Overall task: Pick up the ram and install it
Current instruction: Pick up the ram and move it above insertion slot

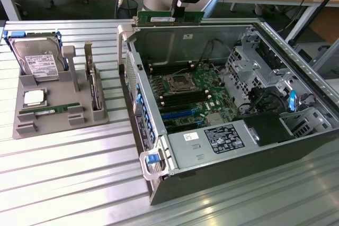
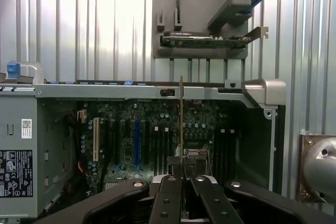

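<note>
Gripper (image 1: pixel 179 7) seen clamped on the ram (image 1: pixel 169 18), gripped at its upper edge; stick held level, raised over the far wall of the open computer case (image 1: pixel 222 175); motherboard (image 1: pixel 188 91) well below it, not touched; in the wrist view the stick is seen edge-on between the fingers (image 2: pixel 169 195); grey tray (image 1: pixel 21 125) at the exterior view's left, holding a hard drive (image 1: pixel 37 59) and a second memory stick (image 1: pixel 50 110).

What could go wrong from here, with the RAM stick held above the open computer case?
The ram is gripped by one thin edge in the end effector; it might tilt or slip. The memory slots are narrow, beside the CPU socket; slight misalignment could jam the stick or strike neighbouring parts.
</note>
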Robot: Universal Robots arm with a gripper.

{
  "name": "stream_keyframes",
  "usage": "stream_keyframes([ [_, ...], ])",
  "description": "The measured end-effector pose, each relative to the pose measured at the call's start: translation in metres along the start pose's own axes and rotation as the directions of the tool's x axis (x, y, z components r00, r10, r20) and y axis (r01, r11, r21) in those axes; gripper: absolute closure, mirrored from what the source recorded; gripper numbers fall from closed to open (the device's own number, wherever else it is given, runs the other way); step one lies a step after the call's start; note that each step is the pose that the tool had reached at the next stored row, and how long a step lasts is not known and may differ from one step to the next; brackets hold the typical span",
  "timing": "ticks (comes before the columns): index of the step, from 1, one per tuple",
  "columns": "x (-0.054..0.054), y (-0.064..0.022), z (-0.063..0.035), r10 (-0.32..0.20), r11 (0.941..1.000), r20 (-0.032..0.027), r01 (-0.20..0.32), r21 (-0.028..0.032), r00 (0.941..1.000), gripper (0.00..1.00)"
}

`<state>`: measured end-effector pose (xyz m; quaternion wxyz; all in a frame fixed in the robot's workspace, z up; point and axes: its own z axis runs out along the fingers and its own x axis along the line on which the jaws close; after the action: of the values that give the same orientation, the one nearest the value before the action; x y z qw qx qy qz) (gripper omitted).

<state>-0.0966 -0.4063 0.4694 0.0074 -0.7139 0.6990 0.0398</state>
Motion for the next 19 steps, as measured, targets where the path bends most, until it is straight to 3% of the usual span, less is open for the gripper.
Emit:
stream_keyframes([
  [19, 0.001, -0.0173, 0.0093, 0.000, 1.0000, 0.0001, 0.000, 0.0000, 1.0000, 0.87],
])
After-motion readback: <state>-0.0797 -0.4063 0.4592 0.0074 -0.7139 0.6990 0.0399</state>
